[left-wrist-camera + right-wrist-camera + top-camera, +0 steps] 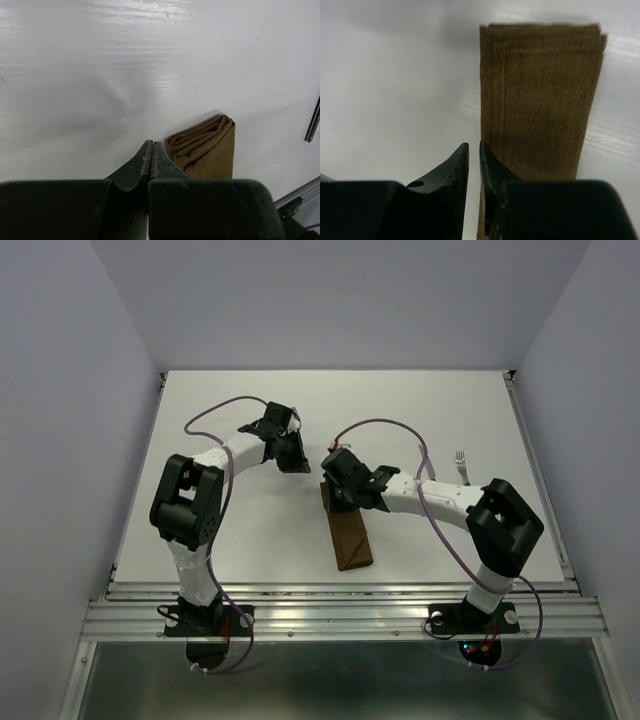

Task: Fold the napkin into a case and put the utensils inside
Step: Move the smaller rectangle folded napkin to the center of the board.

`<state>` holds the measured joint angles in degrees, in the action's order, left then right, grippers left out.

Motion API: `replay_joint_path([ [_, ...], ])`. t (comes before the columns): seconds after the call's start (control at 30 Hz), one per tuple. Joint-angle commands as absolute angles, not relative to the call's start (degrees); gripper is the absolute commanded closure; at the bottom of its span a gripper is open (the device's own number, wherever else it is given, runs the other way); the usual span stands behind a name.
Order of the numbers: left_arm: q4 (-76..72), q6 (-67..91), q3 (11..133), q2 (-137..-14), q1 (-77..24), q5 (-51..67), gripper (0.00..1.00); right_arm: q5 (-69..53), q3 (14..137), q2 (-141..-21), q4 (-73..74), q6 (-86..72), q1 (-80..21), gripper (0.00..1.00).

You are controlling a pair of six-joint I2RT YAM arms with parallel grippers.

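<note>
Right claw (474, 146) barely parted (over case (540, 100) edge), left claw (151, 144) closed

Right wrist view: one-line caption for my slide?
Right gripper, jaws slightly parted and empty, beside the long folded brown napkin on the white table.

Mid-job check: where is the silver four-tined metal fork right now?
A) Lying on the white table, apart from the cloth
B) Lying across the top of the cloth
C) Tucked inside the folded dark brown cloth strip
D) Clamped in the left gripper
A: in the top view the silver four-tined metal fork lies on the white table, off to the right of the folded dark brown cloth strip and not touching it.
</note>
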<state>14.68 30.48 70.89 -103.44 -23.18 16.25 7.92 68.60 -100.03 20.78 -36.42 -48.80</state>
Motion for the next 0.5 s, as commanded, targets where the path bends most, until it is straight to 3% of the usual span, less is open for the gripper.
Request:
replay_joint_path([
  [0.0, 12.3, 31.8, 76.8, -108.2, -23.4, 19.1, 1.0, 6.1, 65.7, -96.9, 19.5, -40.2, -52.5, 0.8],
  [0.3, 11.0, 31.5, 80.3, -114.3, -23.7, 22.2, 1.0, 3.5, 56.3, -95.9, 18.8, -45.0, -58.2, 0.8],
  [0.47, 12.4, 30.9, 79.0, -114.4, -23.7, 21.4, 1.0, 10.4, 51.5, -89.4, 21.9, -43.7, -58.2, 0.78],
])
